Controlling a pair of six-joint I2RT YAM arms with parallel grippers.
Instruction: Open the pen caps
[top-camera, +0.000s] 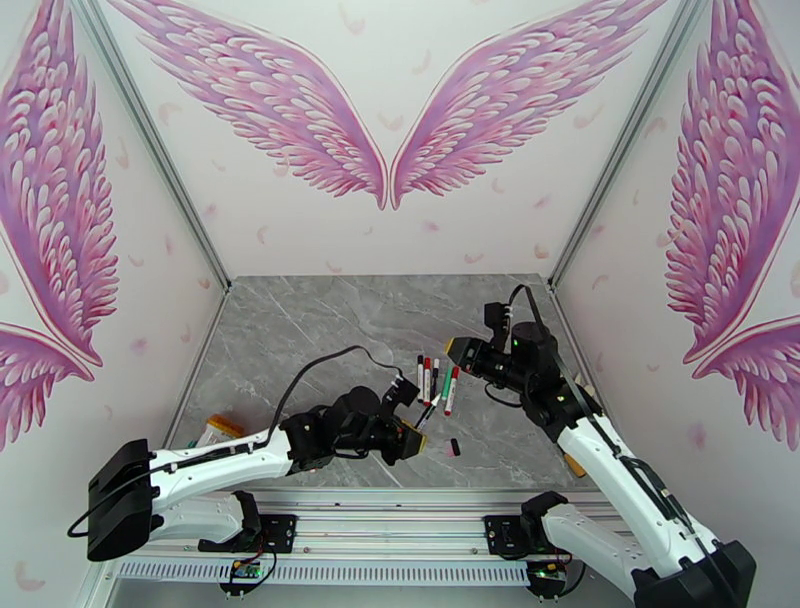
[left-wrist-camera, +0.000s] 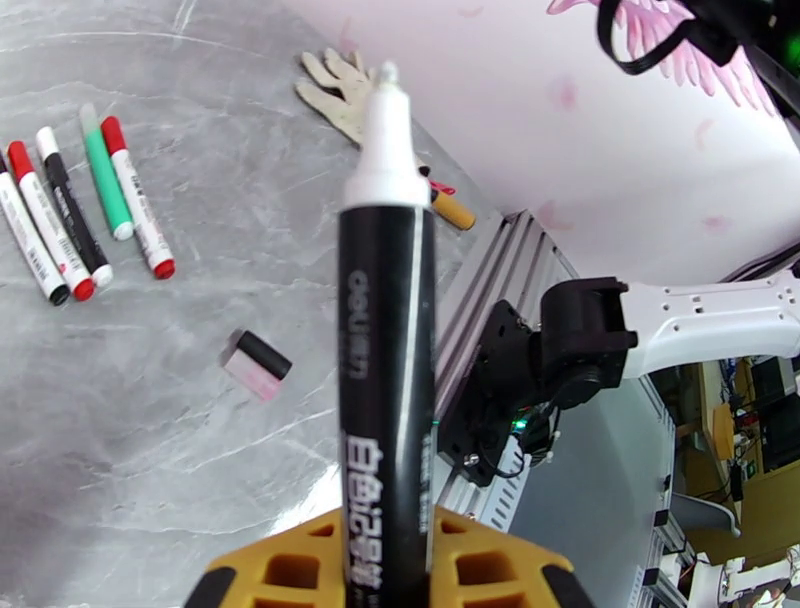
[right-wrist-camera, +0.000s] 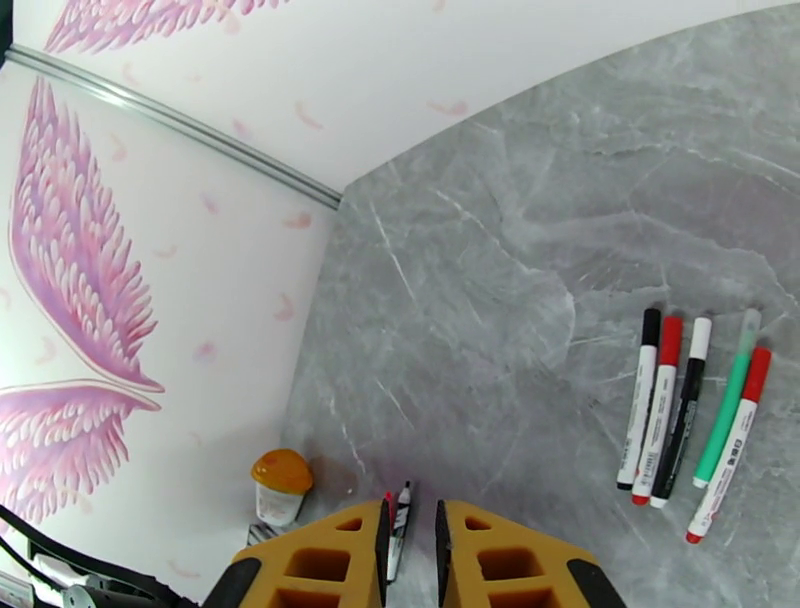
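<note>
My left gripper (left-wrist-camera: 388, 545) is shut on a black pen (left-wrist-camera: 385, 340), which stands up from the yellow fingers (left-wrist-camera: 290, 565) with its white nib bare. From above, that gripper (top-camera: 410, 433) sits low on the table and the pen (top-camera: 428, 411) points up-right. A small black-and-pink block lies on the marble beside it (top-camera: 455, 445). Several capped pens (right-wrist-camera: 690, 410), white, black, green and red, lie in a row (top-camera: 437, 383) just beyond. My right gripper (top-camera: 452, 350) hovers right of that row, its fingers (right-wrist-camera: 350, 550) open and empty.
A white glove (left-wrist-camera: 335, 85) and an orange-tipped object (left-wrist-camera: 455, 212) lie near the right wall by the aluminium rail (left-wrist-camera: 500, 290). An orange-lidded jar (right-wrist-camera: 281, 482) and a yellow item (top-camera: 220, 428) sit at the table's left edge. Walls close in three sides.
</note>
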